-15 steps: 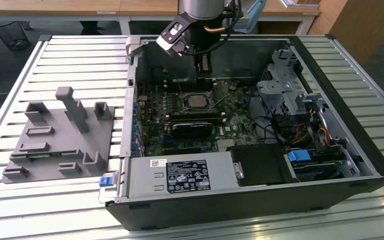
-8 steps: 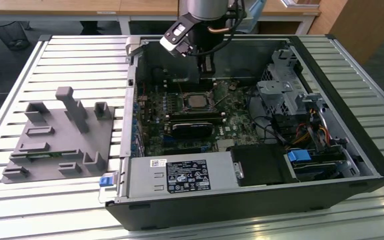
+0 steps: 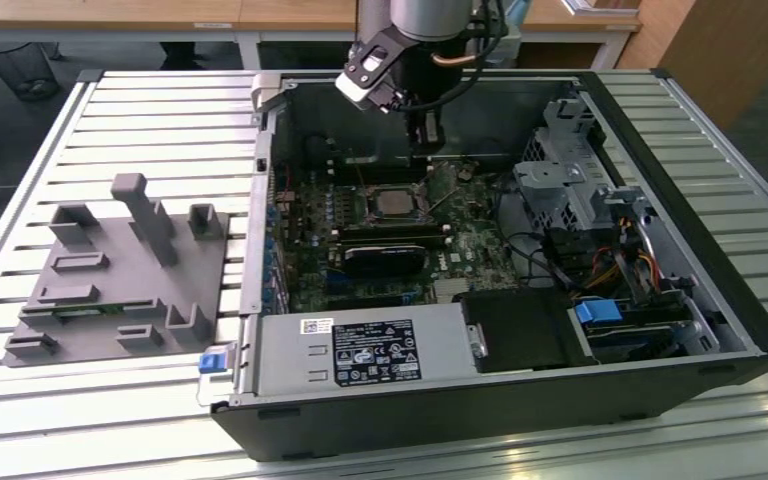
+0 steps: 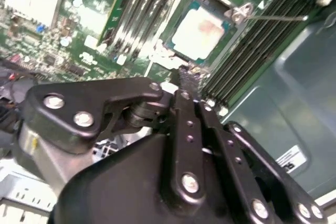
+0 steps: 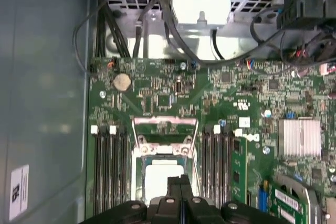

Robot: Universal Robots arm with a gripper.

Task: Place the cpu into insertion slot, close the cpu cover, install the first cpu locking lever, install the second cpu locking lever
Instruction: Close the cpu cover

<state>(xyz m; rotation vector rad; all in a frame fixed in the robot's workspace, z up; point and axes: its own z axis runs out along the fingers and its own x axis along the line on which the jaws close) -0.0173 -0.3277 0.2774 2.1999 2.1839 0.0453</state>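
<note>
The cpu (image 5: 163,178) is sitting flat in the insertion slot (image 5: 140,179), its silvery top facing up and showing bare in both wrist views and also in the exterior view (image 3: 391,203). The cpu cover (image 5: 165,120) is standing swung back off the socket, so its cut-out frame is lying over the green board just beyond the chip and not over the chip itself. In the second wrist view a thin silver locking lever (image 4: 273,18) is sticking out from one corner of the socket across the neighbouring memory slots (image 4: 247,51).

The hand (image 5: 181,178) is hovering over the socket with its two black fingers pressed together and pinching nothing; in the second wrist view its tip (image 4: 186,74) is showing just beside a corner of the chip. In the exterior view the hand (image 3: 422,138) is hanging inside the open computer case (image 3: 704,300), above the board.

Banks of memory slots are flanking the socket on both sides. A power supply (image 3: 357,350) is filling the case's near edge. The case is lying on a slatted worktop (image 3: 157,120), with a grey moulded fixture (image 3: 117,270) resting at the exterior view's left, well apart from the case.
</note>
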